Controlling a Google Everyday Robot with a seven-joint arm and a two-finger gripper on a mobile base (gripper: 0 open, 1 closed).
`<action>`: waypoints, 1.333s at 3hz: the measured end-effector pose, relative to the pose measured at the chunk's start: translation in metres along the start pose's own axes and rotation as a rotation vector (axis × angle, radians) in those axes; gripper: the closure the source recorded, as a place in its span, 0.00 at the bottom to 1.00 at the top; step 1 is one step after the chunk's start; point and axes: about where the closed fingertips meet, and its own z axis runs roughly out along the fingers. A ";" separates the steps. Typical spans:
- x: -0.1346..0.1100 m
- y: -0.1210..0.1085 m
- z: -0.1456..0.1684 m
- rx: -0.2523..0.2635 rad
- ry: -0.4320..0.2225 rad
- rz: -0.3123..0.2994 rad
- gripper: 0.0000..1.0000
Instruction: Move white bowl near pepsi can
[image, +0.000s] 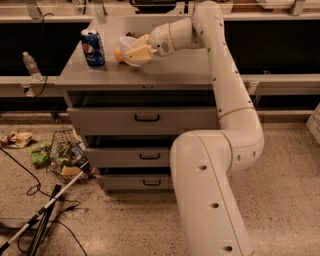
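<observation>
The white bowl (132, 50) is tilted and held just above the grey cabinet top (170, 67), to the right of the pepsi can (93, 47). The blue can stands upright at the top's left side. My gripper (140, 48) is shut on the bowl's rim, reaching in from the right. A small orange fruit (118, 54) sits against the bowl's left side, partly hidden by it.
A clear water bottle (31, 65) stands on the ledge left of the cabinet. The top drawer (145, 118) is slightly open. A wire basket (62, 155), litter and cables lie on the floor at the left.
</observation>
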 end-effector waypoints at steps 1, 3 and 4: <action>0.000 0.004 0.010 -0.021 -0.006 -0.005 1.00; 0.011 0.016 0.040 -0.086 0.043 -0.010 1.00; 0.012 0.014 0.044 -0.075 0.085 -0.026 0.83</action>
